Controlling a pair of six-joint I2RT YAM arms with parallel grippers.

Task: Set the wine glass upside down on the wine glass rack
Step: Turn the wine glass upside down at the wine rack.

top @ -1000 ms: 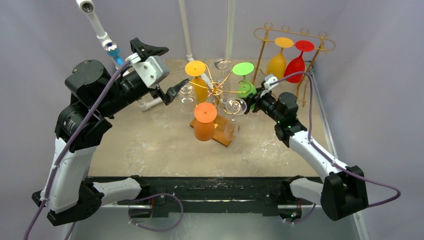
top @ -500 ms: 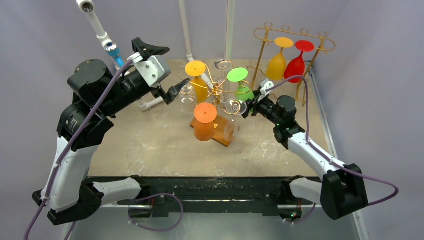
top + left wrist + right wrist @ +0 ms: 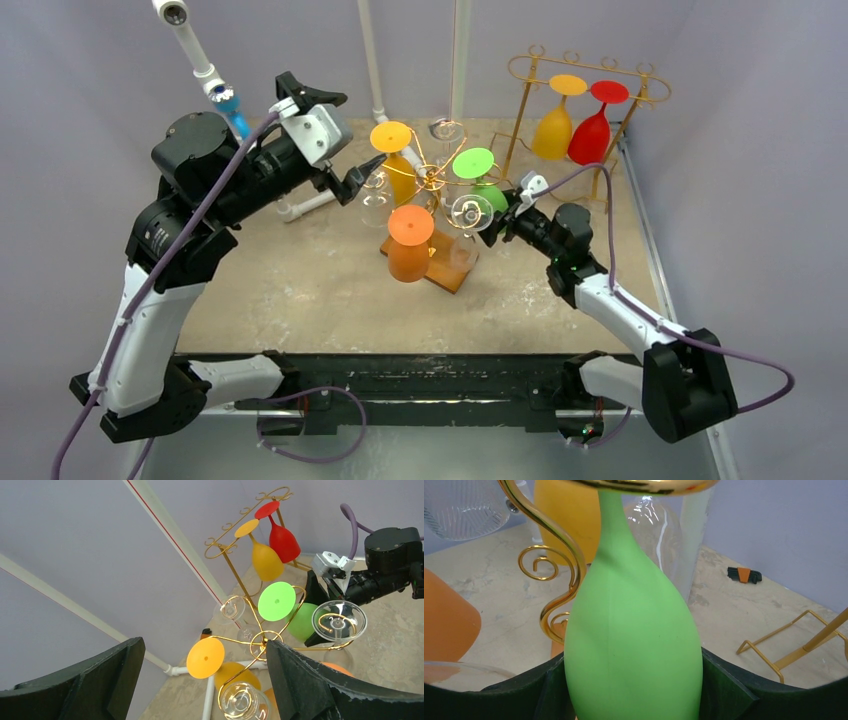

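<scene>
One green wine glass (image 3: 634,640) is gripped upside down by the right gripper (image 3: 497,218) at the gold rack (image 3: 432,178), not yet let go; the left gripper (image 3: 202,650) is opened wide.

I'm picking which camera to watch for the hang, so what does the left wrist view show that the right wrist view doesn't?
Only the left wrist view: the green wine glass with its foot disc uppermost, the right arm behind it, and the back rack carrying a yellow glass and a red glass. Only the right wrist view: the right fingers pressed on both sides of the green bowl, and a small tool on the table. Both: that glass, the gold spiral rack and clear glasses.
</scene>
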